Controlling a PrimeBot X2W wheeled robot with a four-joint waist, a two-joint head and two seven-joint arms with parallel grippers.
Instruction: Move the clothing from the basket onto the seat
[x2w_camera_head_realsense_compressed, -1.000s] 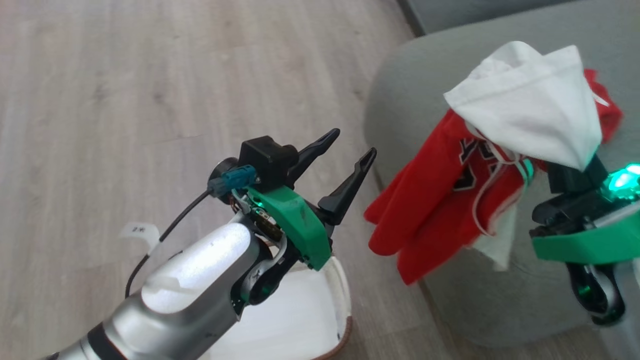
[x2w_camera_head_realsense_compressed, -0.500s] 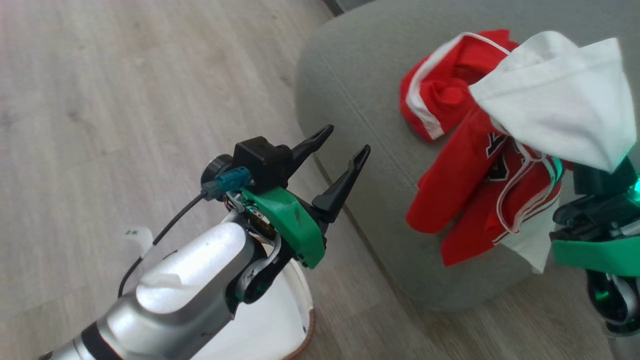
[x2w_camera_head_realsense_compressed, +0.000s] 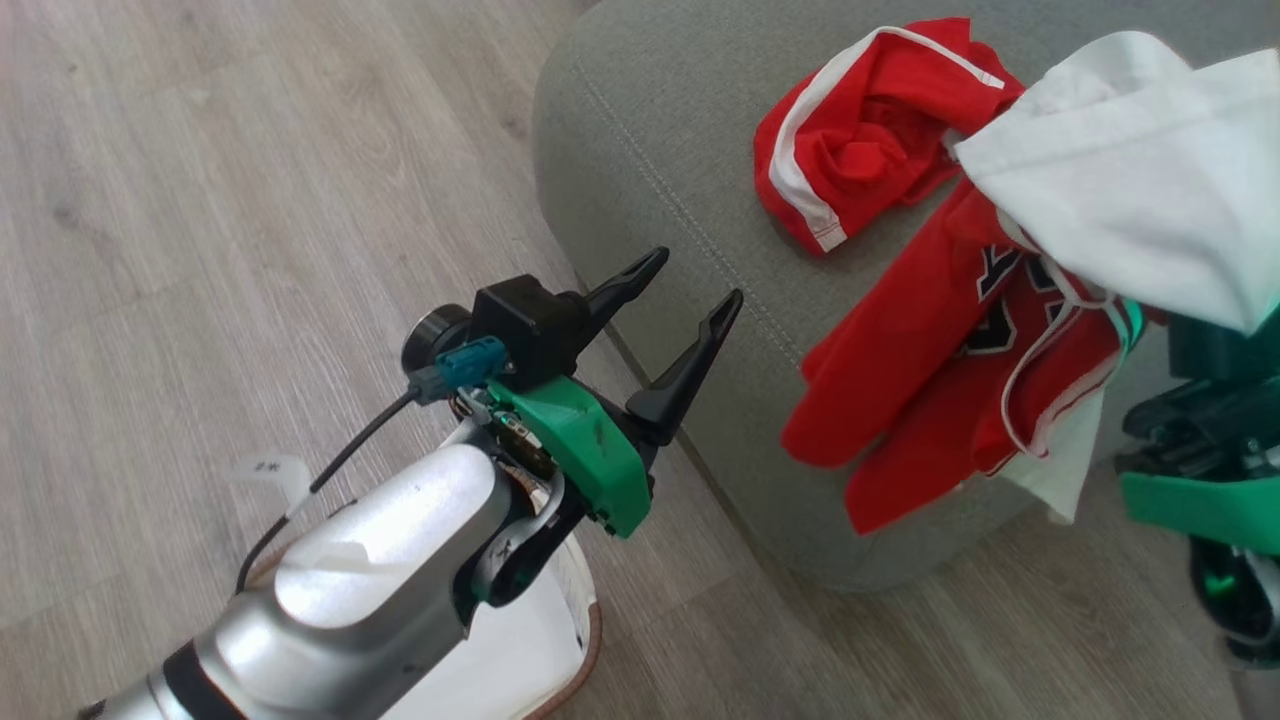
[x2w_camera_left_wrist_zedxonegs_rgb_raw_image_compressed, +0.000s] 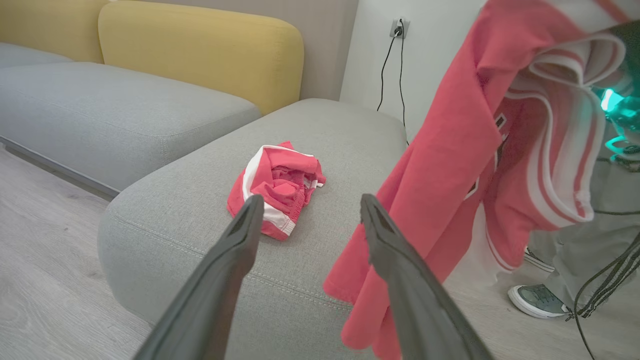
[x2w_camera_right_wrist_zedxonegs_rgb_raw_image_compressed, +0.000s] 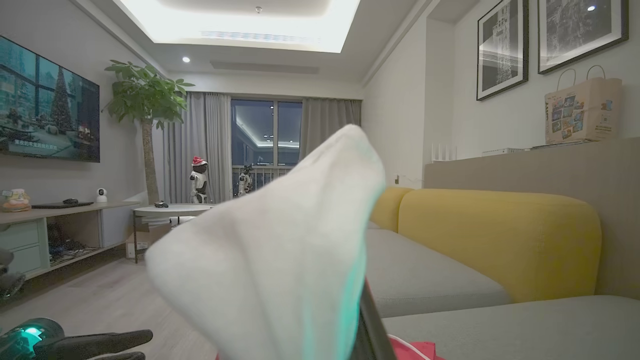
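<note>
Clothing comes in two lots. One crumpled red piece with a white band (x2w_camera_head_realsense_compressed: 860, 130) lies on the large grey-green upholstered seat (x2w_camera_head_realsense_compressed: 650, 170), at the far side. One red bundle with dark lettering and a white piece (x2w_camera_head_realsense_compressed: 900, 400) hangs from the right gripper (x2w_camera_head_realsense_compressed: 1195, 400), its long axis running from far right to near left over the seat's rounded edge. White cloth hides that gripper's fingers, so their grip cannot be told. The left gripper (x2w_camera_head_realsense_compressed: 697, 276) hovers empty, fingers apart. One cream basket (x2w_camera_head_realsense_compressed: 596, 640) shows its pale inside and brown rim behind the pale forearm (x2w_camera_head_realsense_compressed: 380, 560).
</note>
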